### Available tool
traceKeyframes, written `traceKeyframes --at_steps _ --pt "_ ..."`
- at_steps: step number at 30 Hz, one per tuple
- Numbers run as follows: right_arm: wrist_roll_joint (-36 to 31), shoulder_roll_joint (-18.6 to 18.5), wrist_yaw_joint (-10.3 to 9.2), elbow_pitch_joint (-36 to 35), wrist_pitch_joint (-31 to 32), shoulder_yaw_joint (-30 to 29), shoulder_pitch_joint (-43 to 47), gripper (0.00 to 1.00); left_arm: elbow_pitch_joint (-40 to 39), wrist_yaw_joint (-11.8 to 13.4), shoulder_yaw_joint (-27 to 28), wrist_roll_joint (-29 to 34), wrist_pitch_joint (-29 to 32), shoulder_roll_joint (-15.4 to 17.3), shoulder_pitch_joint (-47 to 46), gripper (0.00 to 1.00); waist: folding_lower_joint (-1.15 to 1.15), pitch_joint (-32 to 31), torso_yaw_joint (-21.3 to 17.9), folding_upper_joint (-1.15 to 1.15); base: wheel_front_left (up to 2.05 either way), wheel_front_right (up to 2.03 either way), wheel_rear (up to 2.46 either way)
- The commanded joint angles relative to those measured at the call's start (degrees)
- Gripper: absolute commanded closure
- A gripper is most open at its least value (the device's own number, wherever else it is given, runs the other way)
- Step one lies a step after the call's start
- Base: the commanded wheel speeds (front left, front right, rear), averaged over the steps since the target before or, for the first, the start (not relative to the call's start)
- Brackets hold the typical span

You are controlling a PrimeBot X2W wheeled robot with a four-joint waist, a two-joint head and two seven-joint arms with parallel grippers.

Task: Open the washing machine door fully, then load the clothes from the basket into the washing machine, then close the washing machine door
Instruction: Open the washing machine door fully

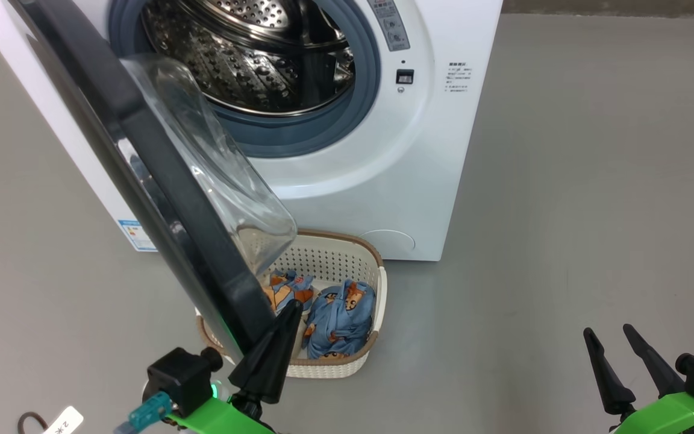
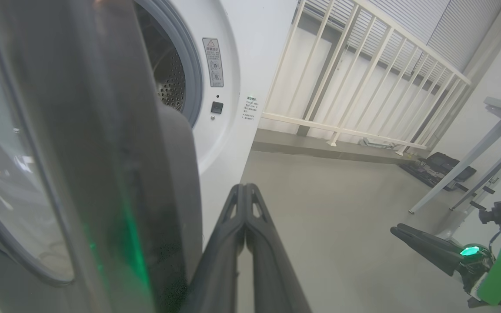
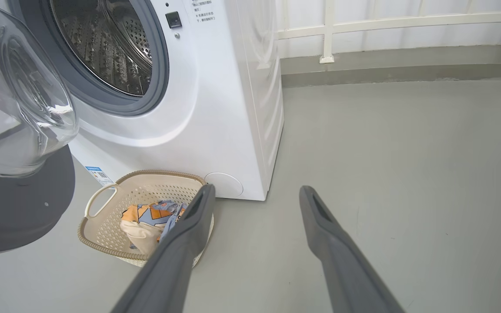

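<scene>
Door (image 1: 160,181) just beside closed left jaws

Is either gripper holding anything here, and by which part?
Nothing is held. The left gripper is shut and empty, its tips at the black rim of the door; the right gripper is open and empty.

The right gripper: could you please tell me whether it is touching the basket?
Apart. The head view shows a broad stretch of grey floor between the right gripper and the basket.

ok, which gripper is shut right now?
The left gripper, dark fingers pressed together beside the glossy black-rimmed washing machine door; the right gripper stands spread open.
</scene>
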Motion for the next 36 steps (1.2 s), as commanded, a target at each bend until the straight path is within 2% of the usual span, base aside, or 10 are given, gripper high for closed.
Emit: traceKeyframes --at_steps 1,16,36 --pt "-0.72 -1.0 0.09 -1.43 -0.7 0.57 -0.42 0.0 -0.64 0.24 2.49 -0.49 -0.69 0.4 -2.7 1.0 0.0 -0.26 0.28 0.0 0.0 0.0 0.0" --pt "-0.35 -1.34 0.09 -1.76 -0.7 0.63 0.66 0.0 3.4 0.52 4.23 -2.23 -2.05 1.54 -2.23 1.0 0.0 -1.81 3.02 0.0 0.0 0.0 0.0" --pt "-0.77 -1.89 0.09 -2.09 -0.7 0.48 0.94 0.0 -2.0 3.42 4.41 -1.36 -1.04 3.44 1.18 1.0 0.0 -1.62 9.04 0.0 0.0 0.0 0.0"
